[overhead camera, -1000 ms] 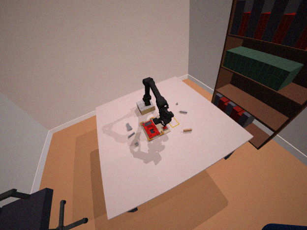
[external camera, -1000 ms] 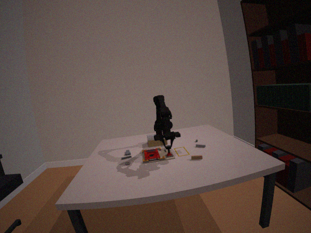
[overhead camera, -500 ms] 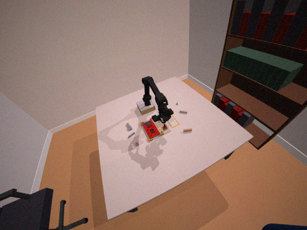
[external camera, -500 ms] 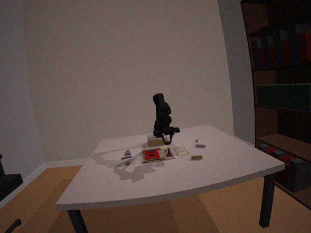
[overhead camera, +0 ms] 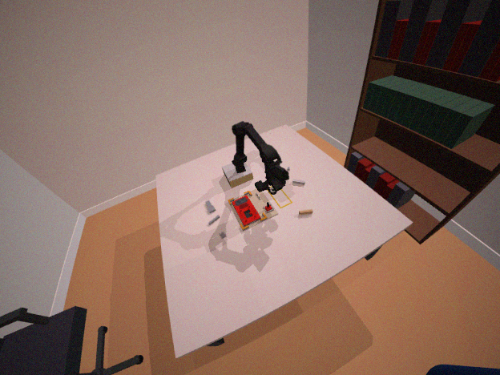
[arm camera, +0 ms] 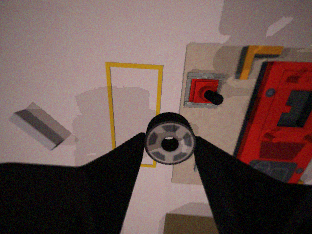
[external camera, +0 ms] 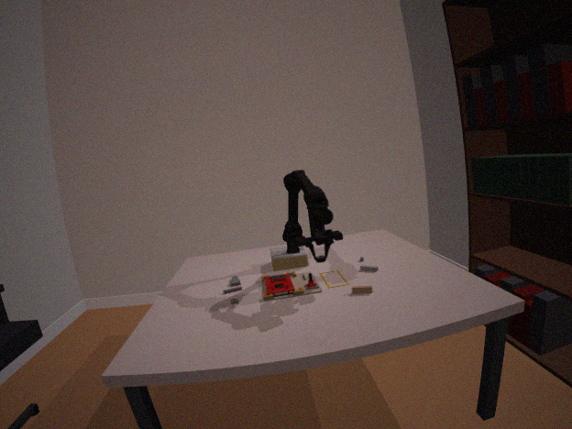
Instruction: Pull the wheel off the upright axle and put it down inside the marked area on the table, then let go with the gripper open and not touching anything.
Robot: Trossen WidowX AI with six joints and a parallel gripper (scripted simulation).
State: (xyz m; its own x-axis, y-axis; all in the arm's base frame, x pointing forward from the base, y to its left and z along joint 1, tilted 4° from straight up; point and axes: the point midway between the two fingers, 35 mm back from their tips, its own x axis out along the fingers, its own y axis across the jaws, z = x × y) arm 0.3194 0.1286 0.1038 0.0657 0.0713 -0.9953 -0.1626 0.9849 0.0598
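My gripper (overhead camera: 273,191) (external camera: 320,259) (arm camera: 169,139) is shut on the wheel (arm camera: 169,129), a small black tyre with a grey spoked hub and a centre hole. The wheel hangs in the air, clear of the axle, and is too small and dark to make out well in the top and exterior views. The upright black axle (overhead camera: 268,204) (external camera: 310,278) (arm camera: 214,97) stands bare on a red block. The marked area, a yellow outline (overhead camera: 285,204) (external camera: 324,280) (arm camera: 110,105), lies beside the board. In the wrist view the wheel overlaps the lower part of its right line.
The beige board (arm camera: 200,125) carries the axle and a red plate (overhead camera: 252,216) (arm camera: 267,125) with orange corner brackets. A grey block (overhead camera: 298,183) (external camera: 368,268) (arm camera: 40,125) and a wooden block (overhead camera: 305,211) (external camera: 361,290) lie beyond the outline. Small grey parts (overhead camera: 210,206) (external camera: 232,290) lie left of the board.
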